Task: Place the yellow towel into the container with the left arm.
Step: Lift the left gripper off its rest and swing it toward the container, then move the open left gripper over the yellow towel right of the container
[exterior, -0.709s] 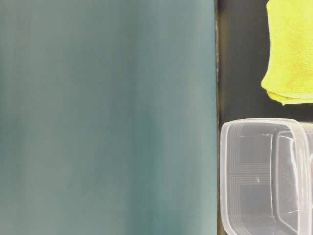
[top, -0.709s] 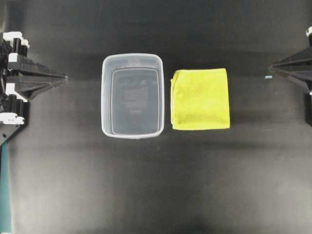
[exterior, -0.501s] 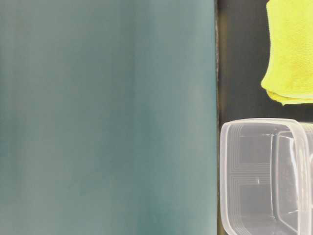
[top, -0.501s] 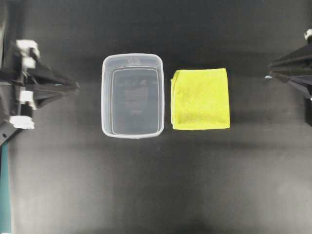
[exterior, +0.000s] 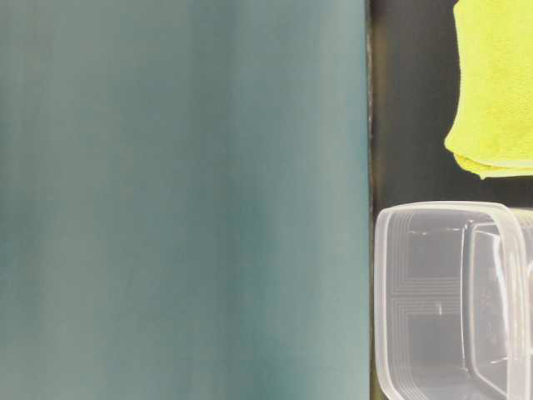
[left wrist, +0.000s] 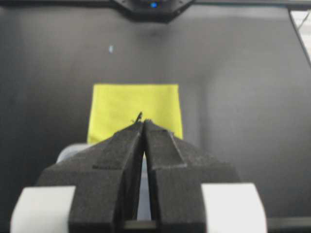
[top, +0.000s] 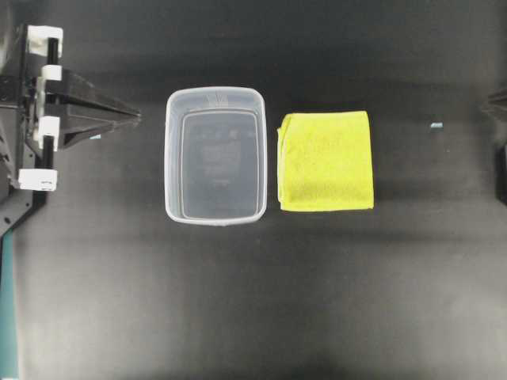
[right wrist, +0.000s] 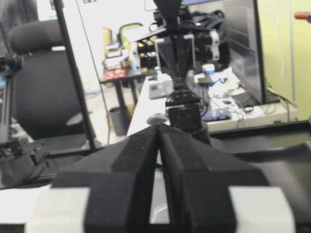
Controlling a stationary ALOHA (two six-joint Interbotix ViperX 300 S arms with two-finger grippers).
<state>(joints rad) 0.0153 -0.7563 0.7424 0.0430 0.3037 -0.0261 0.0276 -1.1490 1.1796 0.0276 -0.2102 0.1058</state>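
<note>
The yellow towel (top: 325, 161) lies folded flat on the black table, just right of the clear container (top: 215, 92), which stands empty. Both also show in the table-level view, the towel (exterior: 495, 83) beyond the container (exterior: 433, 207). My left gripper (top: 136, 117) is shut and empty, its tips a short way left of the container's left rim. In the left wrist view the shut gripper (left wrist: 143, 122) points over the container's rim (left wrist: 72, 151) toward the towel (left wrist: 135, 109). My right gripper (right wrist: 159, 126) is shut and empty. Only a dark sliver of the right arm (top: 501, 104) shows at the overhead's right edge.
A small pale speck (top: 435, 125) lies on the table right of the towel. A blurred teal surface (exterior: 183, 200) fills the left of the table-level view. The right wrist view looks across to the other arm (right wrist: 177, 53), a desk and a chair.
My left arm has moved right, toward the container. My right arm has drawn back to the right, almost out of the overhead view. Towel and container have not moved.
</note>
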